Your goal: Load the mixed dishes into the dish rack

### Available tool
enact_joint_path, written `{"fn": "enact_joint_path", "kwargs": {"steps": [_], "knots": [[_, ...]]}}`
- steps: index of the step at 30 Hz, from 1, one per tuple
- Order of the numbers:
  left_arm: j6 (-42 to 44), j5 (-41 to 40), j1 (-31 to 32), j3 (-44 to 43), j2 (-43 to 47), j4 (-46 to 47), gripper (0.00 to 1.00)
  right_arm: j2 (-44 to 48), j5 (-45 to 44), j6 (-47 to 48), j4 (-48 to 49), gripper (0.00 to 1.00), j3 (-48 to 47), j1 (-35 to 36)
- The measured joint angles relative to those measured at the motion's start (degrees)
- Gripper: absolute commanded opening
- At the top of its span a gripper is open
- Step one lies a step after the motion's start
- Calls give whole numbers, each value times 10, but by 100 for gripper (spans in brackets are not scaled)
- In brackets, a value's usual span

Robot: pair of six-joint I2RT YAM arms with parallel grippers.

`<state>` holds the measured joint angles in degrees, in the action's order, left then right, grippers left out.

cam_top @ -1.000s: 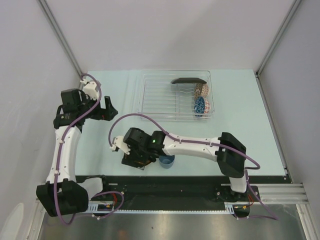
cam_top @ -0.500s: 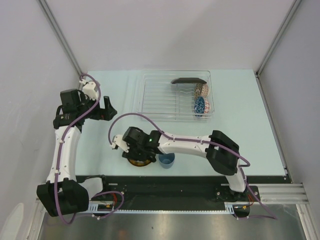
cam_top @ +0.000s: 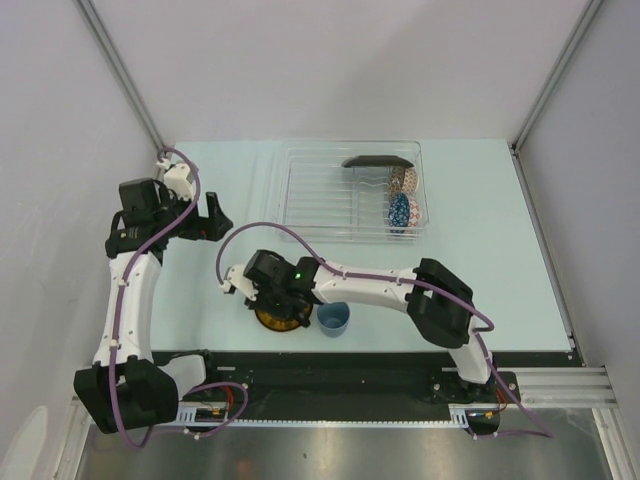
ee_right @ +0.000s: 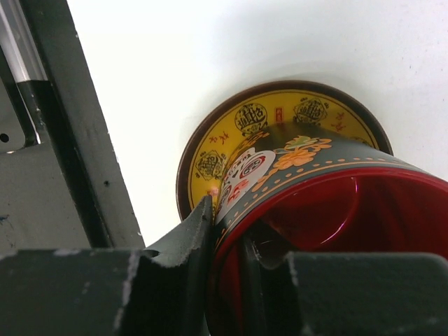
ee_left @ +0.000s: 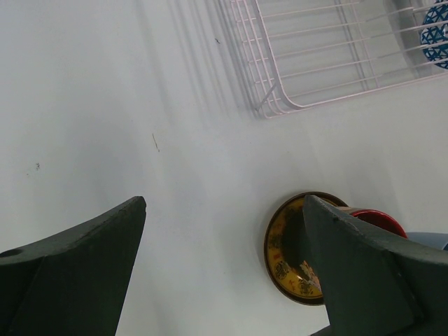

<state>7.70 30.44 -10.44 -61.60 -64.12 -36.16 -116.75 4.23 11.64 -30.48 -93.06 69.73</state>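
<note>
The right gripper [ee_right: 234, 245] pinches the glossy red-lined mug [ee_right: 329, 210] by its wall. Below, the round yellow-brown saucer [ee_right: 231, 136] is half hidden. The left gripper [ee_left: 224, 206] is spread.

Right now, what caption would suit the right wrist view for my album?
The right gripper pinches the wall of a red-lined mug over a yellow-brown saucer.

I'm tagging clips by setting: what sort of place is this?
Probably a robot test cell, not a kitchen: plain white walls, aluminium frame struts, and a pale table carrying a clear dish rack.
</note>
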Motion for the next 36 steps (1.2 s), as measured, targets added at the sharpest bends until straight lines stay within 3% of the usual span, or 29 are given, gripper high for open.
{"fn": "enact_joint_path", "kwargs": {"steps": [7,11,16,21,24,29,33,36], "knots": [[-5,2,-2,-26,-1,-13,100,0,-3,-10,-47,0,-49,-10],[-29,14,-9,-74,-3,-17,100,55,38,-47,-21,0,-45,-47],[-87,31,-14,-118,-3,-1,100,250,145,-134,126,0,76,-169],[-174,111,-20,-123,-3,34,100,353,172,-221,245,0,82,-283],[-243,186,-21,-114,-3,83,100,366,194,-270,313,0,89,-296],[-382,296,-22,-58,-8,203,99,356,250,-464,515,0,164,-340],[-506,349,-20,-9,-15,309,100,296,231,-596,712,0,207,-379],[-545,365,-10,-9,-11,347,100,244,199,-654,825,0,223,-381]]}}
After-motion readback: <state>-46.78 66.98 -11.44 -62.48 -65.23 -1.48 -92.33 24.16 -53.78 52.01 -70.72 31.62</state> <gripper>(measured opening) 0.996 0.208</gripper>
